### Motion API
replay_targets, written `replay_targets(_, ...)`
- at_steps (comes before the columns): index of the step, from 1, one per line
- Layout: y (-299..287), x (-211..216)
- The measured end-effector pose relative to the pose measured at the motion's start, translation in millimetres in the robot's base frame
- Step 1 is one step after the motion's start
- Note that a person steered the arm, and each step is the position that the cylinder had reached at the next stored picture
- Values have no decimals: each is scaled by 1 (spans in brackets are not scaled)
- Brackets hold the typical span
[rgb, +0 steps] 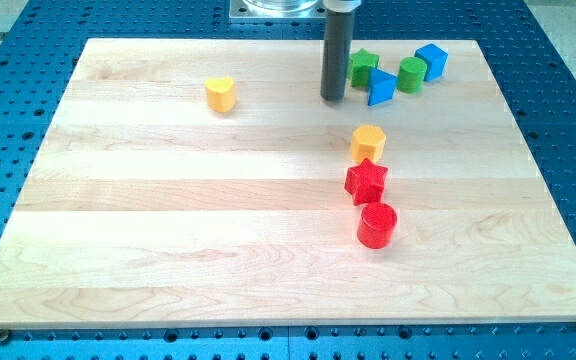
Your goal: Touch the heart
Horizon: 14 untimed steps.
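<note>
The yellow heart (221, 94) lies on the wooden board (168, 220) at the view's upper left. My tip (332, 98) stands near the view's top centre, well to the right of the heart and apart from it. It is just left of a blue triangle (380, 88) and a green star (364, 67), touching neither as far as I can see.
A green cylinder (411, 74) and a blue cube (431, 61) sit at the view's top right. Below my tip a yellow hexagon (368, 142), a red star (366, 181) and a red cylinder (377, 224) form a column.
</note>
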<state>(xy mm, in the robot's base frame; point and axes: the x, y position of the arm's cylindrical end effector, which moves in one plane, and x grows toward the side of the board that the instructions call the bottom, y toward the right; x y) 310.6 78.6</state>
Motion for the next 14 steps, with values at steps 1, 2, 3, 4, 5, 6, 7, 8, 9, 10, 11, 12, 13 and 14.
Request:
replay_targets(1, 19, 10)
replay_targets(2, 58, 14)
replay_targets(3, 69, 7)
replay_targets(4, 47, 14)
replay_targets(5, -3, 28)
replay_targets(6, -42, 26)
replay_targets(7, -39, 25)
replay_targets(8, -35, 25)
replay_targets(9, -32, 25)
replay_targets(10, -28, 25)
replay_targets(11, -27, 25)
replay_targets(12, -26, 25)
replay_targets(13, -26, 25)
replay_targets(14, -25, 10)
